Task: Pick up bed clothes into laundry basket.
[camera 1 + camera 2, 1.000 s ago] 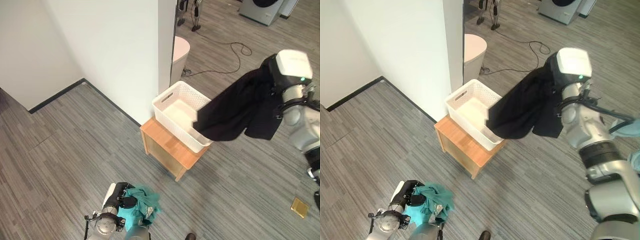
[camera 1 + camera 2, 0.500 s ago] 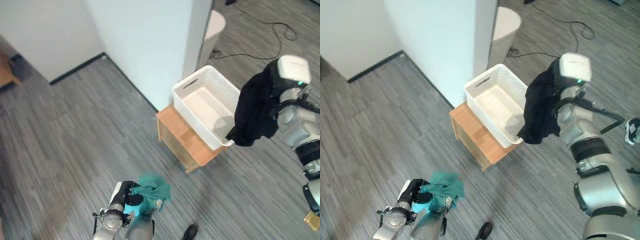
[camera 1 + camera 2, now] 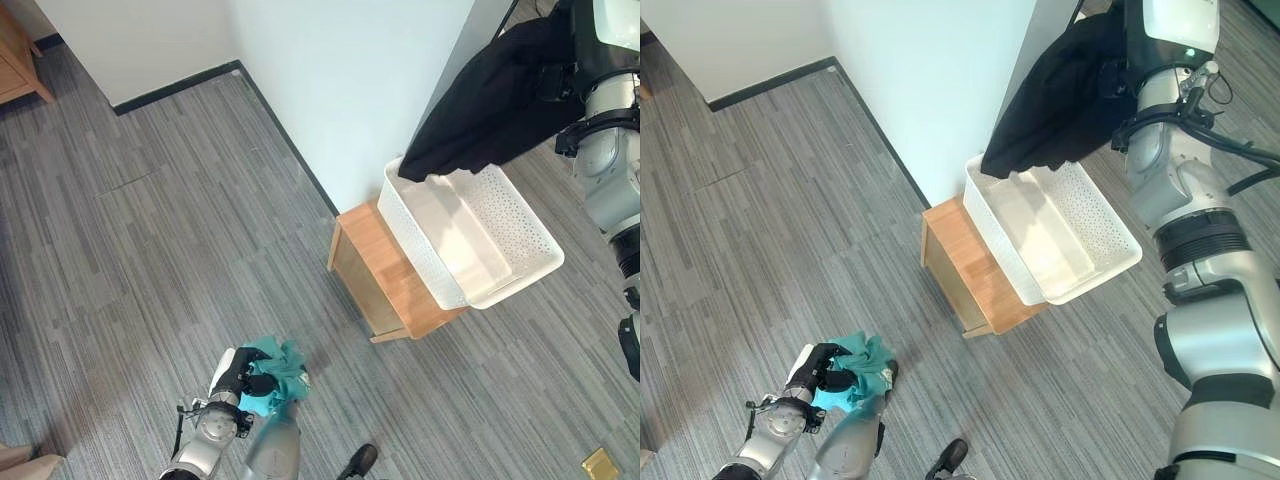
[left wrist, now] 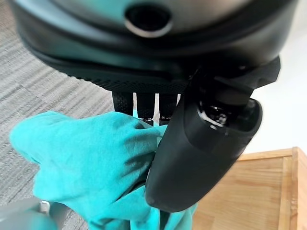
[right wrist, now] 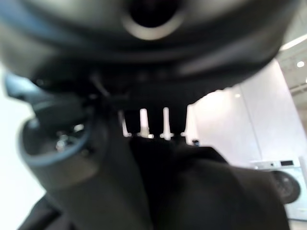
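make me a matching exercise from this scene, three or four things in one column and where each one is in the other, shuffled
Things:
1. black garment
2. teal cloth
3. white laundry basket
4. wooden stool

Places:
A. on top of the wooden stool
B. clutched in the left hand, low over the floor
C. on the grey floor beside the white wall
D. hanging from the right hand, its lower edge over the basket's far end

Pairs: 1-D, 2-B, 3-A, 4-C

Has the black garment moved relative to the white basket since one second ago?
Yes. The black garment hung over the white basket's right rim; now it hangs over its far end.
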